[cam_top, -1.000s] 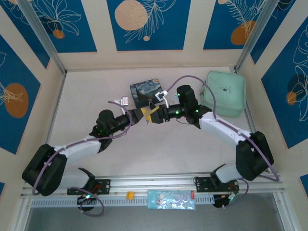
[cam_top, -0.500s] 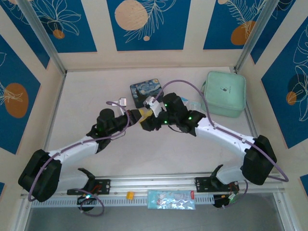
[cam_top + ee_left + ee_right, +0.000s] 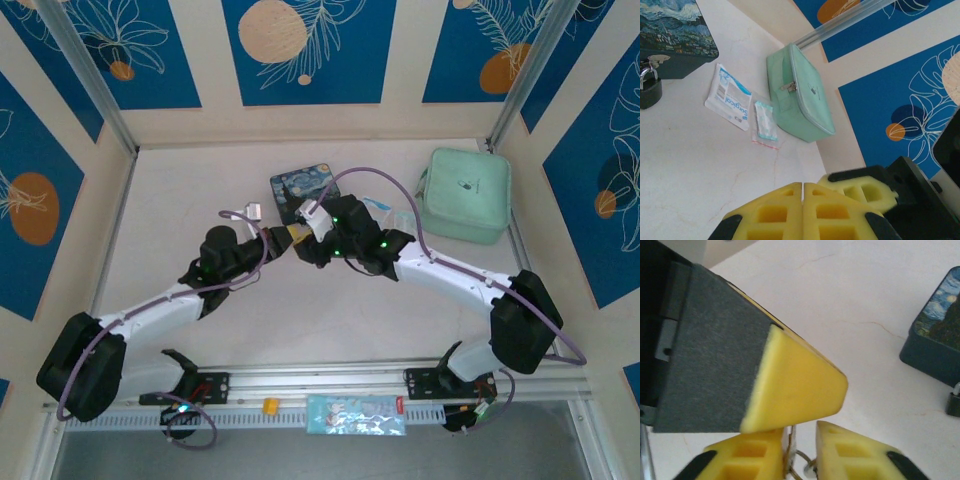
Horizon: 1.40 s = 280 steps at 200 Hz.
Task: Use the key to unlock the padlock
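The tiny black padlock lies on the table against the blue Starry Night tin; it also peeks in at the edge of the right wrist view. The pale key with its wire ring sits in the narrow gap of my right gripper, flat against one finger. My left gripper is shut, with nothing showing between its yellow pads. Its fingertip overlaps the top of the key. Both grippers meet just in front of the tin.
A mint-green zipped pouch lies at the back right. Two small plastic sachets lie between pouch and tin. Metal frame posts and blue-patterned walls close in the table. A rail runs along the near edge.
My right gripper has swung left and turned, closing in on the left gripper. The left gripper has shifted slightly left. The padlock and tin have not moved.
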### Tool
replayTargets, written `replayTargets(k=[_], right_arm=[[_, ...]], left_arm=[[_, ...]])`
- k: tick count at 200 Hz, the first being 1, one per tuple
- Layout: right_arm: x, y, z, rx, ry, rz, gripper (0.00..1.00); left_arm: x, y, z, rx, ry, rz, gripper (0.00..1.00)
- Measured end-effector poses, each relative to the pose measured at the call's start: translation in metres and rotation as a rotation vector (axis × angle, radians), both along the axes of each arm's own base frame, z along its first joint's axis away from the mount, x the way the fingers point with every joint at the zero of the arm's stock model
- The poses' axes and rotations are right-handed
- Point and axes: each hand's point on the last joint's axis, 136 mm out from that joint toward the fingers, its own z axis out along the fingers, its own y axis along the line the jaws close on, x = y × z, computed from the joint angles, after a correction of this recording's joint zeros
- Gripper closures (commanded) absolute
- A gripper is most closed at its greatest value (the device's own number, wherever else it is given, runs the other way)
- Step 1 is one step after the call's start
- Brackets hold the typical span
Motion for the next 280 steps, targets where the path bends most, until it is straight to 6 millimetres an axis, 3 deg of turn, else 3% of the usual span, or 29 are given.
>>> replayTargets(k=[17,30,41,53,61,71,86,111,137,174,207,232,259,267,280], right_arm=[[-0.001,0.002,0.003,0.030,0.019,0.009,1.00],[0.000,0.002,0.004,0.052,0.033,0.017,1.00],[-0.001,0.002,0.005,0.072,0.048,0.028,1.00],[0.001,0.000,0.005,0.095,0.064,0.030,1.00],[0.003,-0.004,0.004,0.112,0.084,0.029,1.00],[0.006,-0.009,0.004,0.135,0.111,0.029,1.00],[0.011,-0.019,0.005,0.182,0.163,0.033,1.00],[0.015,-0.030,0.014,0.272,0.238,0.064,1.00],[0.004,-0.028,0.029,0.349,0.294,0.146,1.00],[-0.010,-0.022,0.044,0.420,0.345,0.247,1.00],[-0.013,-0.020,0.044,0.435,0.372,0.272,1.00],[-0.012,-0.019,0.043,0.439,0.378,0.276,1.00],[-0.011,-0.019,0.042,0.440,0.384,0.273,1.00],[-0.011,-0.020,0.042,0.440,0.384,0.272,1.00],[-0.010,-0.020,0.042,0.442,0.384,0.270,0.85]], left_arm=[[0.001,0.000,0.001,-0.003,-0.001,0.008,0.99],[0.001,0.001,0.001,-0.003,-0.002,0.014,0.94],[0.001,0.001,0.002,-0.004,-0.004,0.014,0.78],[0.000,0.001,0.003,-0.003,-0.009,0.012,0.51],[-0.001,0.002,0.004,-0.008,-0.009,0.012,0.39],[-0.002,0.003,0.007,-0.012,-0.017,0.013,0.32],[-0.003,0.005,0.014,-0.017,-0.043,0.018,0.31],[-0.003,0.008,0.027,-0.032,-0.090,0.020,0.33],[-0.004,0.002,0.035,-0.060,-0.134,-0.015,0.37],[-0.002,-0.013,0.027,-0.097,-0.131,-0.086,0.43],[-0.002,-0.017,0.030,-0.130,-0.141,-0.114,0.57],[-0.004,-0.018,0.037,-0.147,-0.165,-0.125,0.74],[-0.007,-0.019,0.043,-0.166,-0.179,-0.141,1.00],[-0.007,-0.019,0.044,-0.171,-0.181,-0.142,1.00],[-0.007,-0.019,0.045,-0.173,-0.182,-0.142,1.00]])
